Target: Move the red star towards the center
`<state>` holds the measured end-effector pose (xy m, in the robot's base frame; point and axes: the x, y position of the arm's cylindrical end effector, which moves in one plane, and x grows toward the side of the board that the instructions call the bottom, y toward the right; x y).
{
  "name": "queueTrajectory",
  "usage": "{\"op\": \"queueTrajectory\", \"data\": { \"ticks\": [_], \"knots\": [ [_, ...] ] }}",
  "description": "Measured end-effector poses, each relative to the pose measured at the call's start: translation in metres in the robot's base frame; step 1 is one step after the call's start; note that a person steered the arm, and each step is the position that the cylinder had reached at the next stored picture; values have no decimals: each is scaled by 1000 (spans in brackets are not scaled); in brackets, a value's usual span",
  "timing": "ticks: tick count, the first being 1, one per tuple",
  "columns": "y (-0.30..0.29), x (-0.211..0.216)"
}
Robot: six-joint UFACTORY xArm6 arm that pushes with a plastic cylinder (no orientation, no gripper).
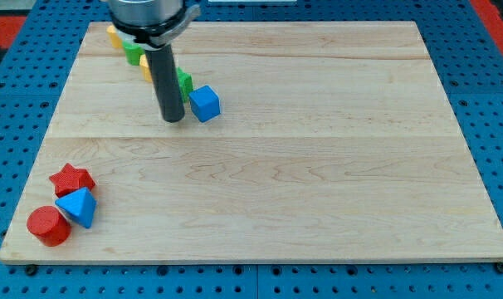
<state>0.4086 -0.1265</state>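
Observation:
The red star [71,178] lies near the board's lower left corner. A blue triangular block [78,206] touches it from below, and a red cylinder [48,226] sits just left of and below that. My tip [173,120] stands on the board in the upper left part, far above and to the right of the red star. A blue cube [205,103] sits just right of my tip.
Behind the rod, a diagonal row of blocks runs from the upper left: a yellow block [114,35], a green block [134,55], a yellow block [145,68] and a green block [184,81], partly hidden. The wooden board [318,166] rests on a blue pegboard.

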Motion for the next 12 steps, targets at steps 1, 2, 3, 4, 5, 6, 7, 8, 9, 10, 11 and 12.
{"op": "queueTrajectory", "data": {
  "ticks": [1,2,3,4,5,6,7,8,9,10,11,12],
  "knots": [
    [-30,13],
    [-47,33],
    [-52,36],
    [-53,36],
    [-60,36],
    [-116,36],
    [-175,44],
    [-177,65],
    [-177,112],
    [-174,137],
    [-126,130],
    [-81,111]
  ]
}}
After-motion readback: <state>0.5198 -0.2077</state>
